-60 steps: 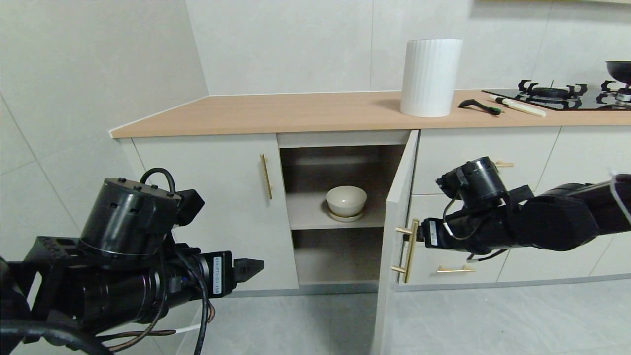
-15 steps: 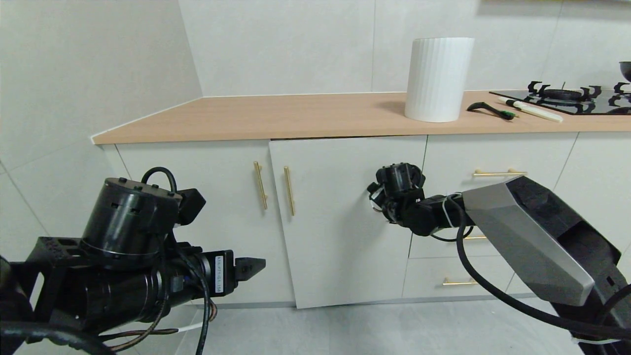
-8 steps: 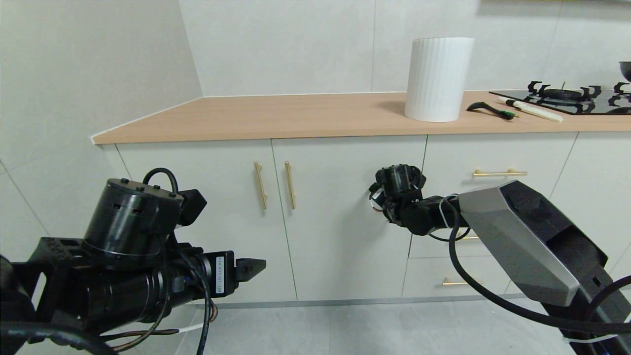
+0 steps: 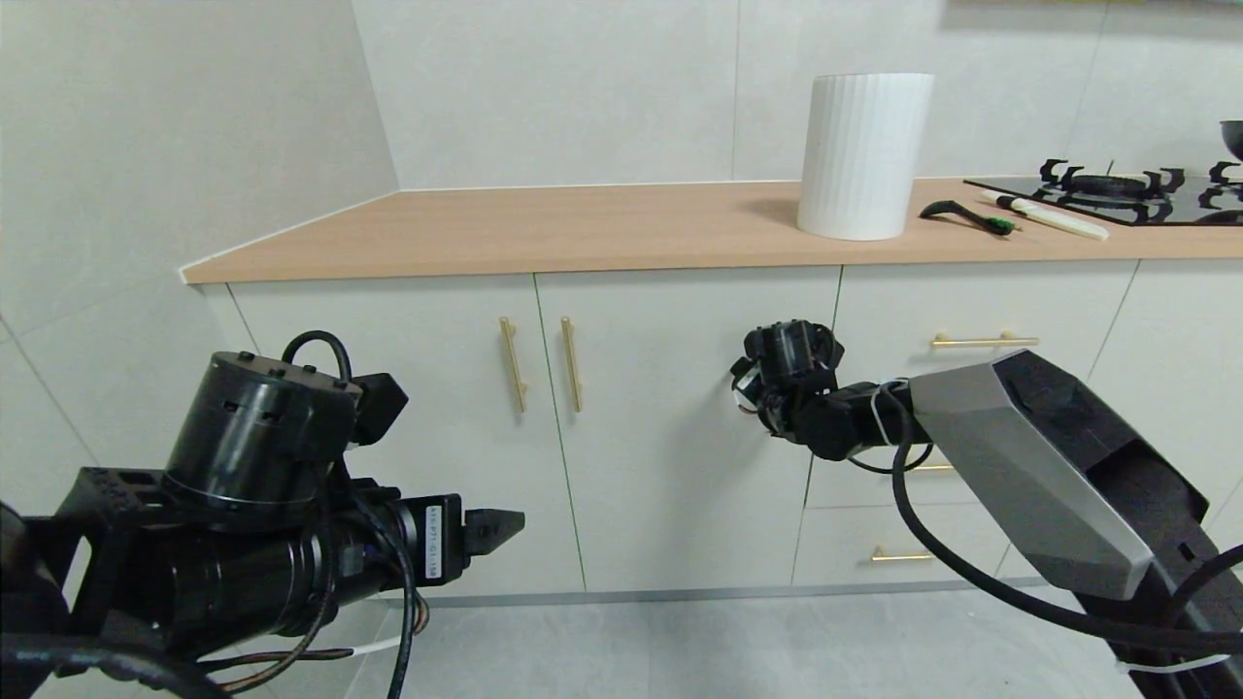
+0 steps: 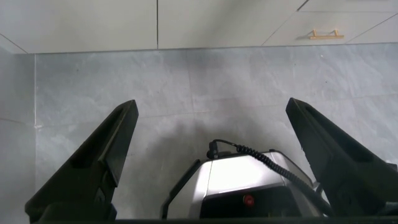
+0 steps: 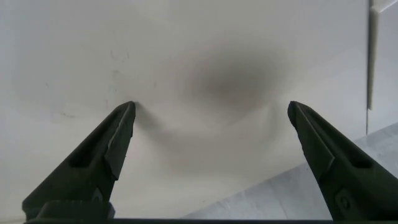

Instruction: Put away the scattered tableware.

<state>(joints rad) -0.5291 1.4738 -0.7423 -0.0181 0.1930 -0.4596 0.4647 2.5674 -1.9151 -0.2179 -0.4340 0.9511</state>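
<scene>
**Right end effector (image 6: pixel 211 112) at shut door**

Spread wide, empty, tips at cabinet door (image 4: pixel 680 427), mid-frame, flush shut. Left end effector (image 5: pixel 211 118) wide, empty, lower left. Knife (image 4: pixel 1044 216), dark utensil (image 4: pixel 961 214) on tabletop (image 4: pixel 534 228), upper right. Door-closing looks done; next: back off, prob fetch those.

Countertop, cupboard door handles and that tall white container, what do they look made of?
Countertop: wood or wood-look laminate, matte, judging by faint light-brown grain. Door handles: likely metal with brass-coloured finish, thin golden bars. Tall white container: ceramic or plastic, matte, finely ribbed; cannot tell which.
</scene>
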